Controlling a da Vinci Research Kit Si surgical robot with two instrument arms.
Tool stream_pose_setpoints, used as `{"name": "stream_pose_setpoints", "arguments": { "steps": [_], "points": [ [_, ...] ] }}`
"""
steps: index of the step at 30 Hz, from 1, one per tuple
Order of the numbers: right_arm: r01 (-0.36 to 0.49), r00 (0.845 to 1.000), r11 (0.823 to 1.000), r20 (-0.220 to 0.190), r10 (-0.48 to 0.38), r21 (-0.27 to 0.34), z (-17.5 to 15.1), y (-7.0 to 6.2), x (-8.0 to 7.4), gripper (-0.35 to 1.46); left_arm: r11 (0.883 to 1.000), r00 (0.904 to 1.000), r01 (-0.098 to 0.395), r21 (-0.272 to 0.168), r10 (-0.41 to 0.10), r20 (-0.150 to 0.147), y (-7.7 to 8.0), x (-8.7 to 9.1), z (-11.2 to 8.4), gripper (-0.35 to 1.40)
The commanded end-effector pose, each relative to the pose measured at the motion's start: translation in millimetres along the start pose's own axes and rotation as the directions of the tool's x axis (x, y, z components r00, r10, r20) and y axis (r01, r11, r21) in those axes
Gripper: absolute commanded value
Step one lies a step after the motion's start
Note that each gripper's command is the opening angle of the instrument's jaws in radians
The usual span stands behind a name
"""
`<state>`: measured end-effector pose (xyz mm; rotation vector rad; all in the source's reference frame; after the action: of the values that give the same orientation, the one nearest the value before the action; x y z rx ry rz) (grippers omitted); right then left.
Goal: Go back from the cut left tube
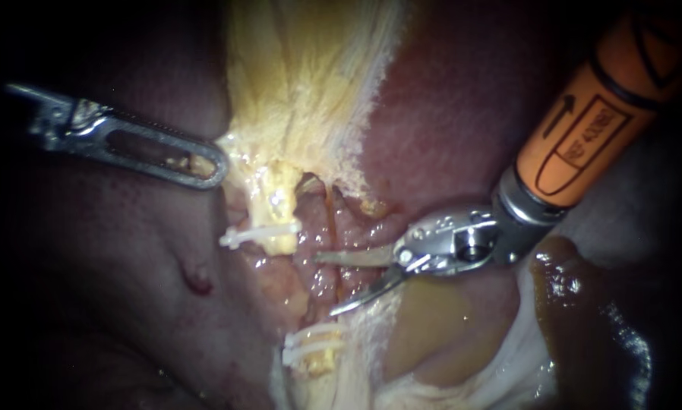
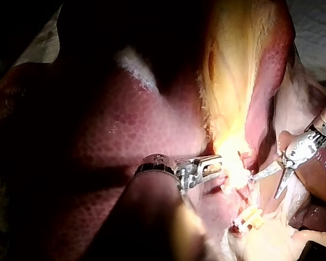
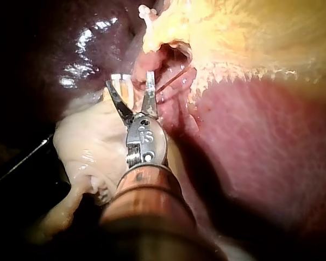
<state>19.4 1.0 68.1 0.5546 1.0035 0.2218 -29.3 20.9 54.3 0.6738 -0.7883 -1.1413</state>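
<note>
Near the middle of the frame, my orange-shafted right instrument (image 1: pixel 326 285) holds its thin metal jaws spread beside the cut yellow left tube (image 1: pixel 280 201) with its white clip (image 1: pixel 261 234). Pulled back carelessly, the open tips might nick it. At upper left, my silver left instrument (image 1: pixel 213 167) pinches pale yellow tissue (image 1: pixel 295 99).

Behind its open jaws, the right instrument (image 1: pixel 324 285) has its orange shaft cut off by the edge of the endoscope view. In the right wrist view that shaft is a close blur that hides the tissue under it. The left instrument (image 1: pixel 213 168) is lost in darkness behind its tip, and its shaft is blurred in the left wrist view. Glare ahead of it washes out the yellow tissue (image 2: pixel 228 117).
</note>
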Motion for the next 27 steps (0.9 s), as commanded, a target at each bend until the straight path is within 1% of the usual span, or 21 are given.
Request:
{"name": "stream_pose_setpoints", "arguments": {
  "steps": [1, 3, 5, 6, 9, 10, 13, 17, 19, 21, 24, 27],
  "points": [
    [0.011, 1.0, 1.0, 0.007, -0.011, -0.01, -0.5, -0.1, -0.1, 1.45, 1.0, 1.0, 0.0, 0.0, 0.0, 0.0, 0.0, 0.0, 0.0, -0.35],
    [0.05, 0.999, 0.998, 0.01, -0.05, -0.032, -1.7, -0.2, -0.1, 1.45, 1.0, 1.0, 0.0, 0.0, 0.0, 0.0, 0.0, 0.0, 0.0, -0.35],
    [0.076, 0.997, 0.996, 0.019, -0.075, -0.05, -3.3, -0.1, 0.4, 1.45, 1.0, 1.0, 0.0, 0.0, 0.0, 0.0, 0.0, 0.0, 0.0, -0.35],
    [0.091, 0.996, 0.994, 0.027, -0.09, -0.064, -4.1, -0.1, 0.7, 1.45, 1.0, 1.0, 0.0, 0.0, 0.0, 0.0, 0.0, 0.0, 0.0, -0.35],
    [0.128, 0.99, 0.985, 0.081, -0.12, -0.112, -6.7, 0.0, 1.7, 1.45, 1.0, 1.0, 0.0, 0.0, 0.0, 0.0, 0.1, 0.0, 0.0, -0.35],
    [0.142, 0.987, 0.982, 0.092, -0.131, -0.124, -7.4, 0.0, 1.8, 1.45, 1.0, 1.0, -0.001, 0.0, 0.001, 0.0, 0.1, 0.0, 0.0, -0.35],
    [0.164, 0.983, 0.974, 0.109, -0.148, -0.159, -9.7, 0.0, 2.2, 1.45, 1.0, 1.0, -0.001, 0.0, 0.001, 0.0, 0.2, 0.0, 0.1, -0.35],
    [0.176, 0.98, 0.962, 0.133, -0.151, -0.207, -11.8, 0.3, 2.1, 1.45, 1.0, 1.0, -0.001, 0.0, 0.001, 0.0, 0.2, 0.0, 0.1, -0.35],
    [0.175, 0.979, 0.963, 0.137, -0.149, -0.205, -12.4, 0.5, 2.0, 1.45, 1.0, 1.0, -0.001, 0.0, 0.001, 0.0, 0.3, 0.0, 0.2, -0.35],
    [0.176, 0.979, 0.969, 0.13, -0.155, -0.176, -12.7, 0.5, 1.9, 1.45, 1.0, 1.0, -0.002, -0.001, 0.002, 0.001, 0.4, 0.1, 0.4, -0.35],
    [0.175, 0.979, 0.968, 0.13, -0.154, -0.177, -12.7, 0.6, 1.9, 1.45, 1.0, 1.0, -0.003, -0.003, 0.003, 0.002, 0.7, 0.2, 0.9, -0.35],
    [0.176, 0.979, 0.968, 0.13, -0.154, -0.177, -12.7, 0.6, 1.8, 1.45, 1.0, 1.0, -0.004, -0.004, 0.004, 0.004, 0.9, 0.3, 2.0, -0.35]
  ]
}}
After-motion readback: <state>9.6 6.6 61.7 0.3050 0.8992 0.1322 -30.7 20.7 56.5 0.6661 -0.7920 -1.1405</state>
